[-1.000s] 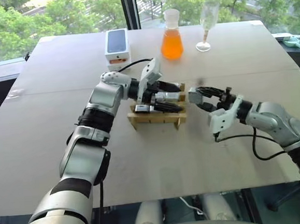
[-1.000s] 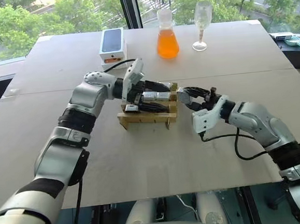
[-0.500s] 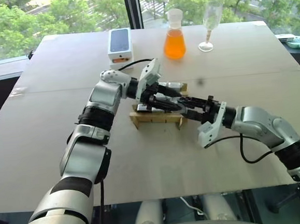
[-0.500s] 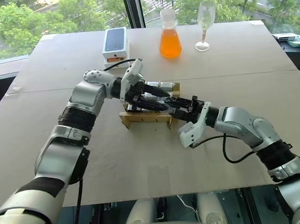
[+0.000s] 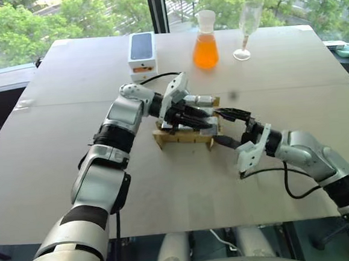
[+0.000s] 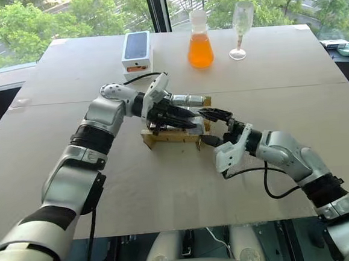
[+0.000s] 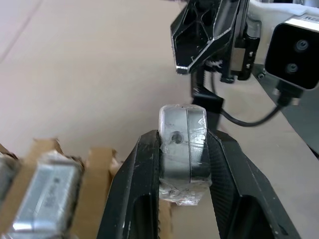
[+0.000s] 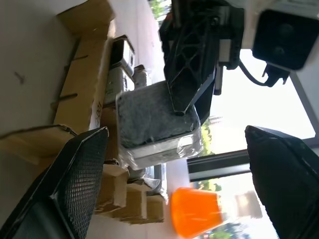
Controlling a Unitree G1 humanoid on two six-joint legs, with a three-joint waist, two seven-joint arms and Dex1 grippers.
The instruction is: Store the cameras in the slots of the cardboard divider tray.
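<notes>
The left gripper (image 7: 182,164) pinches a small, rigid, film-wrapped camera (image 7: 183,144) by its flat sides, just above the cardboard divider tray (image 5: 184,138); slippery, I'd guess; the right gripper (image 5: 227,126), just beyond it, gapes empty.

Likely an upper-floor lab or office, plain brown table (image 5: 57,170), big window (image 5: 63,18), treetops outside

The camera (image 7: 183,152) looks like brushed silver metal wrapped in crinkled clear film, with one rough dark grey face. Beside it, the tray (image 5: 184,137) is matt tan cardboard with raw cut edges. The left gripper (image 7: 182,164) has matt black plastic fingers (image 7: 137,189). Under the tray, the table (image 5: 60,139) is dull beige board.
</notes>
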